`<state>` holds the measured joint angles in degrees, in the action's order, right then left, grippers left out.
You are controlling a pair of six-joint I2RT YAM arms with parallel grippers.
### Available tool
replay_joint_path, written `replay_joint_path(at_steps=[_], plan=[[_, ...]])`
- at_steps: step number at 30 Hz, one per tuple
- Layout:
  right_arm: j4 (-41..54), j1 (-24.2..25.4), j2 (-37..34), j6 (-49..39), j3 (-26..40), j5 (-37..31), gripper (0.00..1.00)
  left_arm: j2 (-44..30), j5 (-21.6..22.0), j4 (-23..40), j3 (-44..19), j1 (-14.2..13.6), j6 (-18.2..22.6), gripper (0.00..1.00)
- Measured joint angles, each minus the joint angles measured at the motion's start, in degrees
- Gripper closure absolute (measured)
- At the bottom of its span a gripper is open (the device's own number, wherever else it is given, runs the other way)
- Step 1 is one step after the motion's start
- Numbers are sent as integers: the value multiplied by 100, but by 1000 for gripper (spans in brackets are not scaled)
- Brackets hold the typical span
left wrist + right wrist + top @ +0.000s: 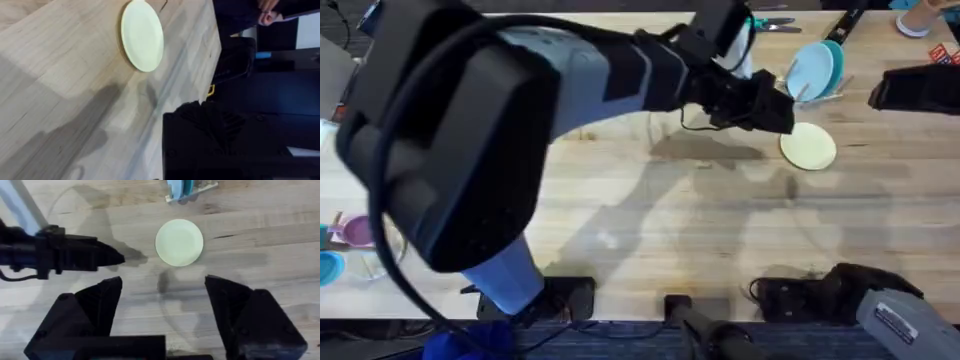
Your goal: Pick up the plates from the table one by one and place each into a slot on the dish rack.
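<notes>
Judging by how things lie, roughly half the task is done. One blue plate [810, 70] is seen standing on edge in the rack [832, 88] at the far right of the counter [620, 220], with a darker teal plate [836, 58] upright just behind it. In the right wrist view only the lower rims of these two [179, 189] and a bit of the wooden rack [202, 186] can be made out, so the exact slot cannot be told.

The cream plate [808, 146] is left flat on the counter, near the rack and apart from it. It is seen whole in the left wrist view [142, 35] and in the right wrist view [179, 243], and nothing is touching it.

The left claw [782, 112] is held just beside the cream plate, on its back-left side, with its tip pointed toward the plate [112, 257]. Its fingers appear drawn together to a narrow point and nothing is held in them.

The right claw [162, 297] is spread wide and empty, with the cream plate lying beyond the gap between its fingers.

What is left, as a judgement: the cream plate is yet to be gripped, lifted, turned on edge and set into a free slot.
</notes>
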<state>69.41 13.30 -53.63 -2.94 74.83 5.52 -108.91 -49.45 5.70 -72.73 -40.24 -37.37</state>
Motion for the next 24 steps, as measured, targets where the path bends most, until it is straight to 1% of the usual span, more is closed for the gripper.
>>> replay_joint_path(at_steps=[4,9,14,15,24], plan=[[2,0,0,0,0,0,7,-199,246,-428,0,-233,-204,961],[0,0,0,40,2,0,7,-459,474,-814,0,-408,-478,961],[0,0,0,46,2,-2,6,-780,592,-1186,0,-405,-666,961],[0,0,0,65,2,-2,7,-1040,624,-1422,0,-409,-730,961],[0,0,0,86,2,0,6,-1179,996,-1514,-60,-440,-813,961]])
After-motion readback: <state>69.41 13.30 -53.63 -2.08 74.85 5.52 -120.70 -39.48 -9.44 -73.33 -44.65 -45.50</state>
